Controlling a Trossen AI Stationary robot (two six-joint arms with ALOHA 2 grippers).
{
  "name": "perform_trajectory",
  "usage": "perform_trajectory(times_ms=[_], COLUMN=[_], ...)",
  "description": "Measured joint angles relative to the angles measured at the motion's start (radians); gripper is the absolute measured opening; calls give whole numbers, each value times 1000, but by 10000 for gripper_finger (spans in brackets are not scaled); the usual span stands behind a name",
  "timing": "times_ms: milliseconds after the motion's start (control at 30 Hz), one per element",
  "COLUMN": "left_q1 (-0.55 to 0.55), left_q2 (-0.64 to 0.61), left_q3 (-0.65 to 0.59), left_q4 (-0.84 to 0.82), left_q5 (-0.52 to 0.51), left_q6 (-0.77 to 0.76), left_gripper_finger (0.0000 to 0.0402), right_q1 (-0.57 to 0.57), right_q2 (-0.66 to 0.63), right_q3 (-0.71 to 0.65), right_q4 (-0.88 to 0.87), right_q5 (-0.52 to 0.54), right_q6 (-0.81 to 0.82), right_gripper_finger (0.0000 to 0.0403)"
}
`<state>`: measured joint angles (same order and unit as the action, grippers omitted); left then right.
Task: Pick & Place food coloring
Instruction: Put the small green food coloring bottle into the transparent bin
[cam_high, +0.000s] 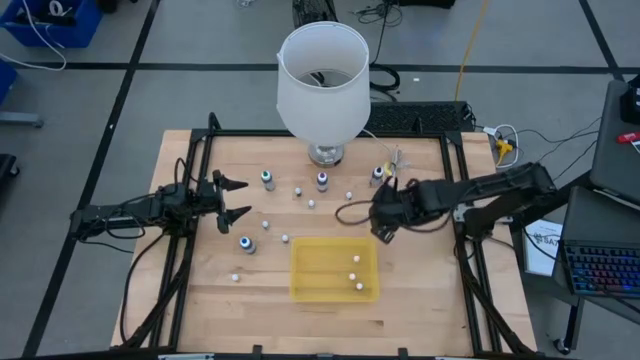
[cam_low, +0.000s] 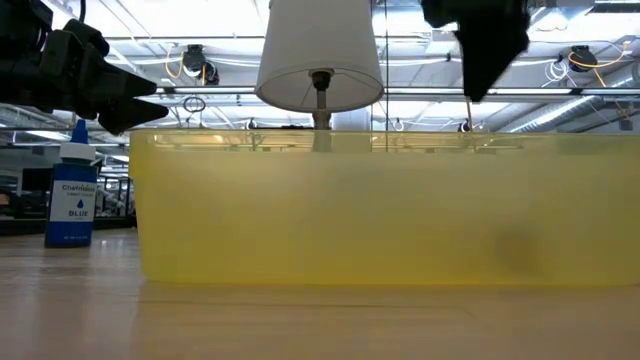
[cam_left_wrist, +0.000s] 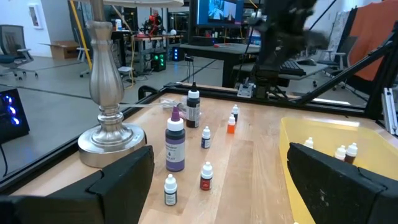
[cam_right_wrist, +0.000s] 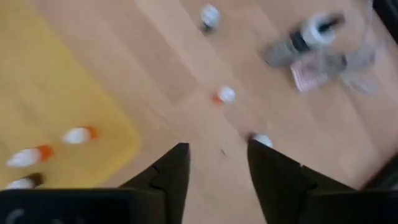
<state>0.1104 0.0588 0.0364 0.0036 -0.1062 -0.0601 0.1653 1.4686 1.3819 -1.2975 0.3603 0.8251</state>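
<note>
Several food coloring bottles with white caps stand scattered on the wooden table: larger ones, such as the purple one (cam_left_wrist: 175, 142) (cam_high: 322, 180) and a blue one (cam_low: 72, 190) (cam_high: 246, 243), and tiny ones like the orange one (cam_right_wrist: 224, 94) (cam_left_wrist: 231, 124). Three tiny bottles (cam_high: 355, 272) lie in the yellow bin (cam_high: 300, 285). My right gripper (cam_high: 383, 228) (cam_right_wrist: 217, 158) hovers open and empty above the table just beyond the bin's far right corner. My left gripper (cam_high: 236, 198) (cam_left_wrist: 217, 186) is open at the table's left, pointing at the bottles.
A lamp with a white shade (cam_high: 322, 80) and a silver base (cam_left_wrist: 109, 134) stands at the far middle of the table. A black frame (cam_high: 330, 135) runs round the table's edges. A dark-capped bottle (cam_right_wrist: 311, 31) and clear wrapping sit near the far right.
</note>
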Motion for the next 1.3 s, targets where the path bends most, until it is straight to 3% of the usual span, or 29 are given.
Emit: perform_trajectory(times_ms=[167,333,800,1300], left_q1=[0,0,0,0], left_q2=[0,0,0,0], left_q3=[0,0,0,0], left_q4=[0,0,0,0], left_q5=[0,0,0,0], left_q6=[0,0,0,0], left_gripper_finger=[365,365,365,365], right_q1=[-122,-240,-383,-388], right_q2=[-58,-104,-167,-146], right_q3=[-152,-290,-554,-605], right_q4=[-2,52,439,516], right_q5=[-38,-80,-233,-233], right_q6=[-4,-7,-108,-100], right_gripper_finger=[221,245,233,230])
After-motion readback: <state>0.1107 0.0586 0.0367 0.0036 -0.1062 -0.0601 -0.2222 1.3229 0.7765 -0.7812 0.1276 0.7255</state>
